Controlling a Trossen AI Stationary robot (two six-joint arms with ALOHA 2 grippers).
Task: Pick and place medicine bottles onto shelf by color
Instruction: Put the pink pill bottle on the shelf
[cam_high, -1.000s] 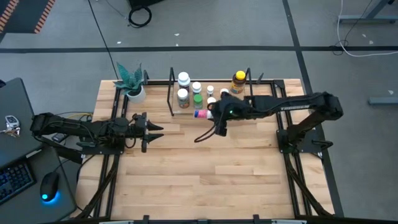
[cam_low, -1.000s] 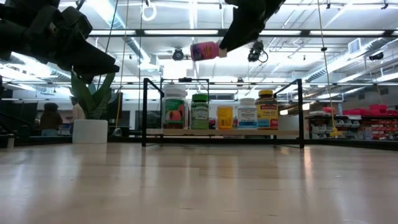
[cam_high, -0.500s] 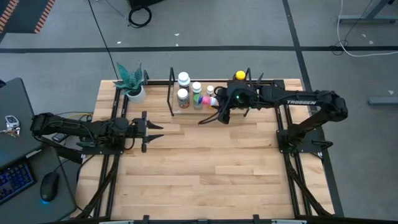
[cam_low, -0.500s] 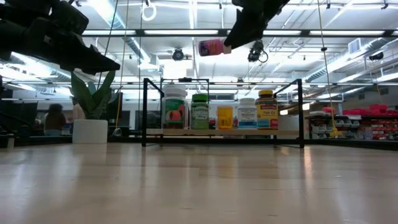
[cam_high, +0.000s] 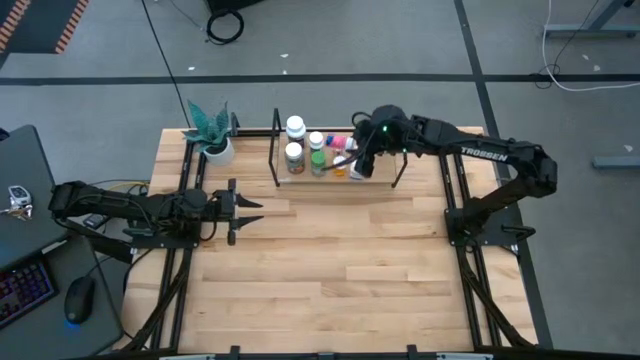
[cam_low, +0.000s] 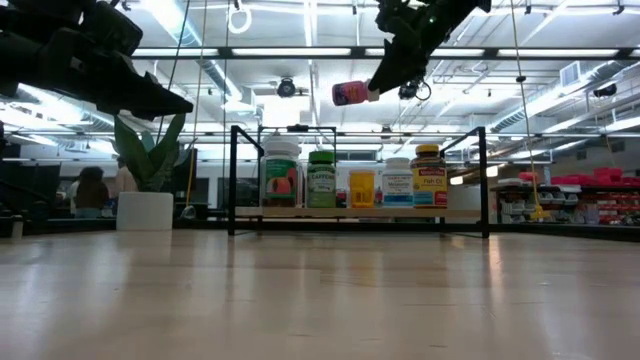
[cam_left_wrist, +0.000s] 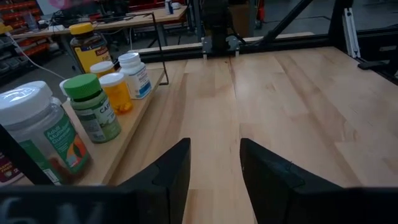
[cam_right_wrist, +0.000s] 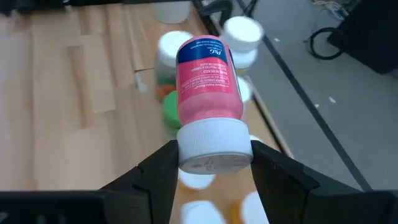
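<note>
My right gripper (cam_high: 353, 158) hangs over the shelf (cam_high: 300, 178), shut on a pink medicine bottle (cam_right_wrist: 208, 78) with a white cap. The low view shows this bottle (cam_low: 350, 93) lying about level, high above the shelf's top rail (cam_low: 360, 131). On the shelf's pale base stand several medicine bottles on their bottoms: a white one (cam_low: 281, 178), a green one (cam_low: 321, 179), a small yellow one (cam_low: 362, 188), another white one (cam_low: 398, 182) and an amber one with a yellow cap (cam_low: 430, 175). My left gripper (cam_high: 250, 208) waits above the table's left part, its fingers (cam_left_wrist: 177, 168) a little apart with nothing between them. My right gripper pinches the pink bottle's white cap (cam_right_wrist: 214, 146) between its two fingers (cam_right_wrist: 155, 177), one on each side of the cap. The bottle's body sticks out beyond the fingertips, its bottom pointing away from the gripper. It is lifted clear, lying nearly level above the shelf.
A white pot with a green plant (cam_high: 215, 142) stands at the far left, beside the shelf's left end post (cam_low: 233, 180). Black rails (cam_high: 455, 215) edge the table. Bare wood (cam_high: 330, 270) stretches from the shelf to the near edge.
My right gripper has carried the pink bottle toward the table's far edge and a little up, from in front of the shelf to above it, keeping it about level. My left gripper has rolled slightly about its own axis and stayed in place.
</note>
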